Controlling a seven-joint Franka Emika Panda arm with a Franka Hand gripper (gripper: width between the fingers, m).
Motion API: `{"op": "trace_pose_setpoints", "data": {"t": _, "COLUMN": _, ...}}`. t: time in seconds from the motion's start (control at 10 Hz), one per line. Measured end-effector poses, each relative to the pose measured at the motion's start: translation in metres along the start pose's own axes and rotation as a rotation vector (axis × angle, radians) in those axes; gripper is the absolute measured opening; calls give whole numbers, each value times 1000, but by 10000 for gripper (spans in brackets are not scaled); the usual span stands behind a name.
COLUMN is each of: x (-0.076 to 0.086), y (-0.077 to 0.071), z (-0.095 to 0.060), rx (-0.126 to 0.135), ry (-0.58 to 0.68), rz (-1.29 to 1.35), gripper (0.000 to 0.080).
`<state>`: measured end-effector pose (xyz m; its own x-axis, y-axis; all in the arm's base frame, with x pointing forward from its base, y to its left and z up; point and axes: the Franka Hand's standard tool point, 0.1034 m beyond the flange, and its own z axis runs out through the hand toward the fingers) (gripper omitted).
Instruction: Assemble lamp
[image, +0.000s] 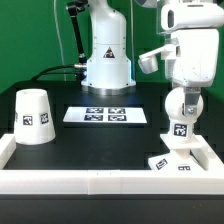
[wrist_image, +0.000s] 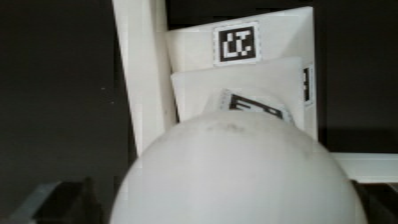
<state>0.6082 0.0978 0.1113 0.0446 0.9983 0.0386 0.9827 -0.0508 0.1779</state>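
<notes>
Black matte desk top (image: 110, 140) under a green backdrop, fenced by a raised white rail (image: 100, 185) along the near and side edges. Bulky glossy white robot arm (image: 108, 50) mounted at the middle of the far edge.

Towards the side edge on the exterior view's left, a white tapered cup-like plastic shade (image: 34, 115). Mouth down, smooth-walled, two square tags facing out, well apart from the other parts.

Near mid-desk, the thin flat marker board (image: 107, 115).

In the near corner on the exterior view's right, a flat square white plastic base (image: 172, 162), tagged, close beside the rail.

Directly over it, a round white plastic bulb (image: 180, 110) on a short tagged stem, upright, stem down, right under the gripper (image: 181, 95). Touching the base, it seems. Jaws open.

Likely step: seating the stem in the base. Keep the stem plumb, centre it over the base's middle, and lower slowly. Watch for the slick rounded dome slipping and for the light flat base skating on the desk.
</notes>
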Motion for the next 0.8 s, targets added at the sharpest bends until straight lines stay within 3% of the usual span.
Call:
{"op": "trace_pose_setpoints", "data": {"t": 0.1, "x": 0, "y": 0, "z": 0, "rx": 0, "ry": 0, "rz": 1, "gripper": 574}}
{"op": "trace_pose_setpoints", "data": {"t": 0.5, "x": 0, "y": 0, "z": 0, "rx": -1, "ry": 1, "rz": 22, "gripper": 577}}
{"op": "trace_pose_setpoints", "data": {"t": 0.8, "x": 2, "y": 0, "z": 0, "rx": -6, "ry": 6, "rz": 359, "gripper": 577}}
